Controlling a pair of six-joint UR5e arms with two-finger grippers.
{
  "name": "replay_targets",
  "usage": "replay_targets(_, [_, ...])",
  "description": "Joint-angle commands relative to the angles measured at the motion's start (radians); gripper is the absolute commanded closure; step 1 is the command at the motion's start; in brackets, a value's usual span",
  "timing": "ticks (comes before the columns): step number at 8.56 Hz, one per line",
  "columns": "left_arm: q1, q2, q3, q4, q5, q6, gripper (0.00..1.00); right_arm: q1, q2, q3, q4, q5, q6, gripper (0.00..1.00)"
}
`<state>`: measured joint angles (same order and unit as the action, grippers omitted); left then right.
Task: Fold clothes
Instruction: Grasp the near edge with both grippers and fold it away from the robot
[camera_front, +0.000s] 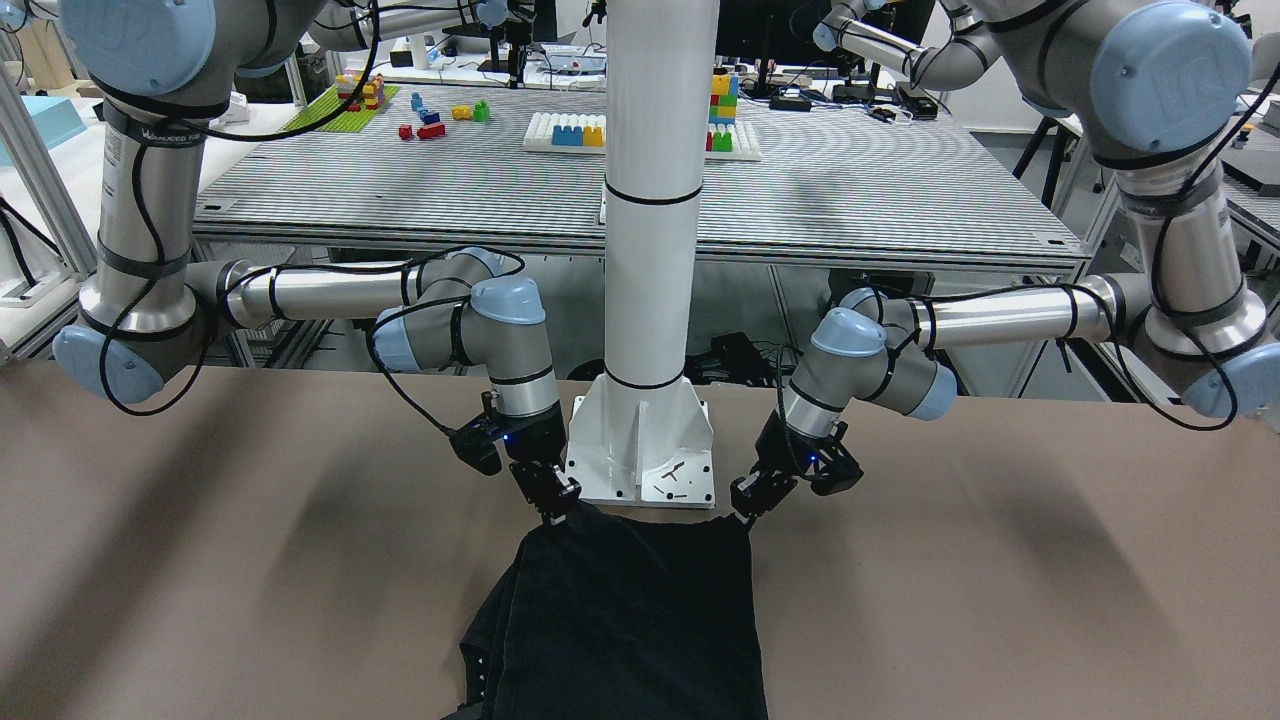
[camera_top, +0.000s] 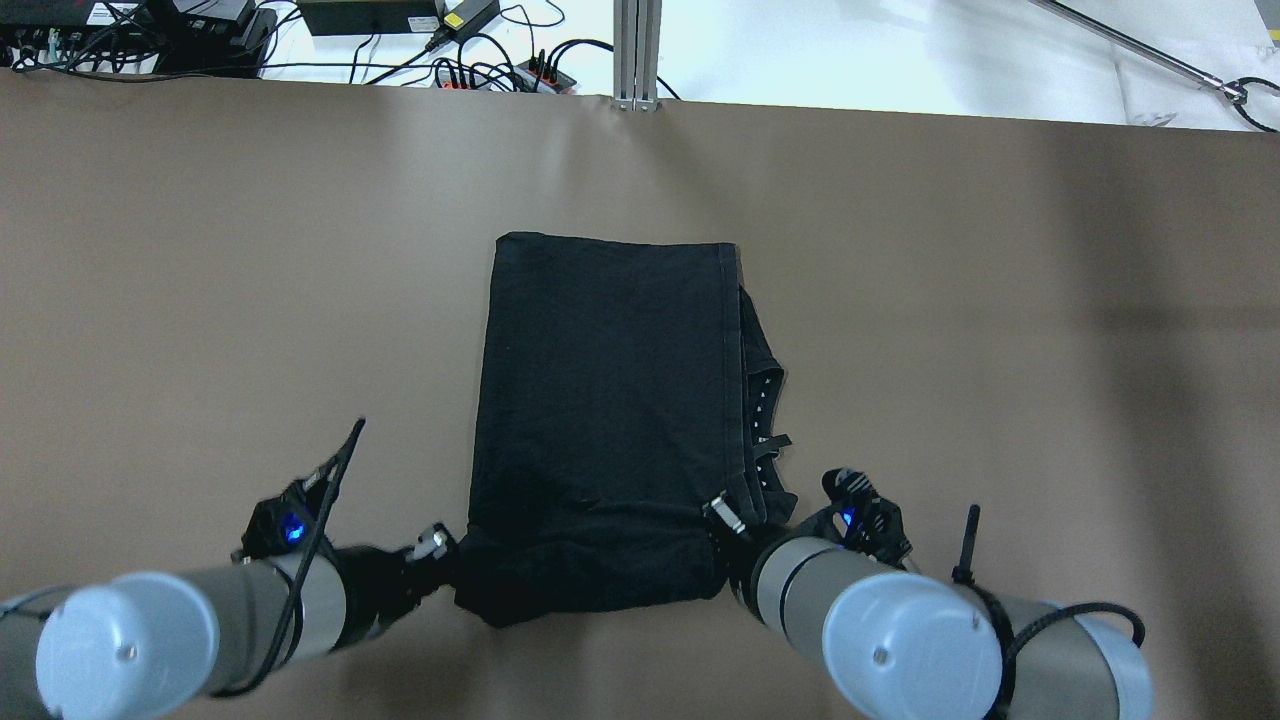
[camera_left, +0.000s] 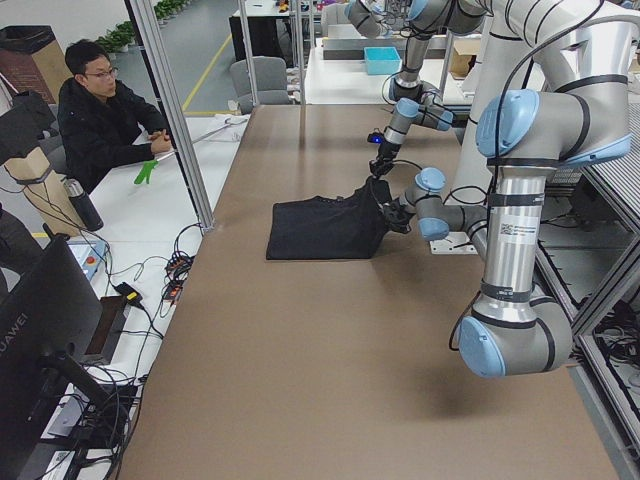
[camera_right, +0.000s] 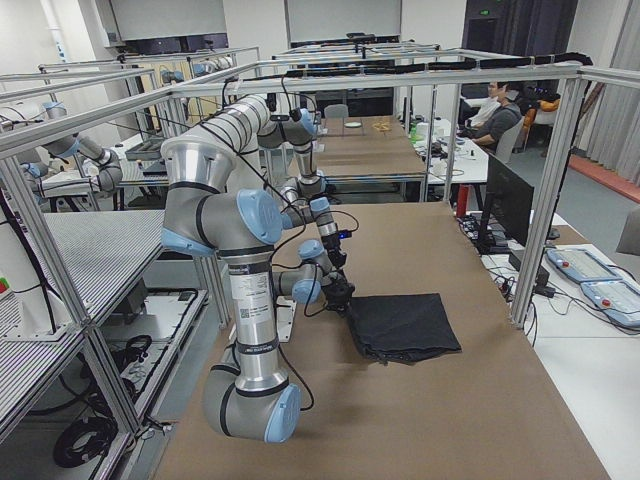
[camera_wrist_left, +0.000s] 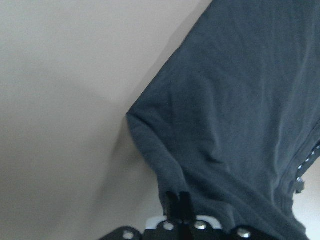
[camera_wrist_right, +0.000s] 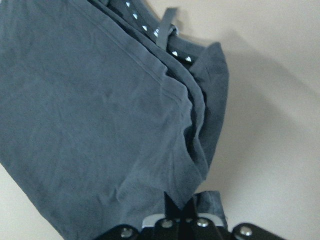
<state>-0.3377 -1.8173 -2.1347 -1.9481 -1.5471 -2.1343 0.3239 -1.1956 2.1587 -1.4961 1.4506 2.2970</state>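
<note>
A brown table (camera_top: 200, 300) is bearing a black garment (camera_top: 610, 400) at its middle, lying as a narrow folded panel with studded layers peeking out along one side. The left gripper (camera_top: 437, 552) and right gripper (camera_top: 722, 515) are each pinching a near corner, fingers pressed together on cloth. A further fold seems to be starting; both arms should be lifting evenly and carrying that edge forward. A side monitor (camera_left: 40, 320) is showing HUAWEI

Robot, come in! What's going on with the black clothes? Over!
Left gripper shut on near corner of black garment. Right gripper shut on the other near corner. Garment folded, lying on table. White post base close behind grippers.
</note>
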Motion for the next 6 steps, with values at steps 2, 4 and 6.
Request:
replay_targets(2, [-0.419,-0.328,0.351,0.092,-0.319,0.163,1.00,0.255,0.239,-0.297,0.002,0.190,-0.014,1.00])
replay_targets(4, [-0.477,-0.466,0.592,0.063,-0.329,0.206,1.00,0.326,0.364,-0.501,0.043,0.240,-0.082,1.00])
replay_targets(6, [-0.518,-0.581,0.916,-0.158,-0.329,0.218,1.00,0.397,0.456,-0.795,0.256,0.304,-0.172,1.00])
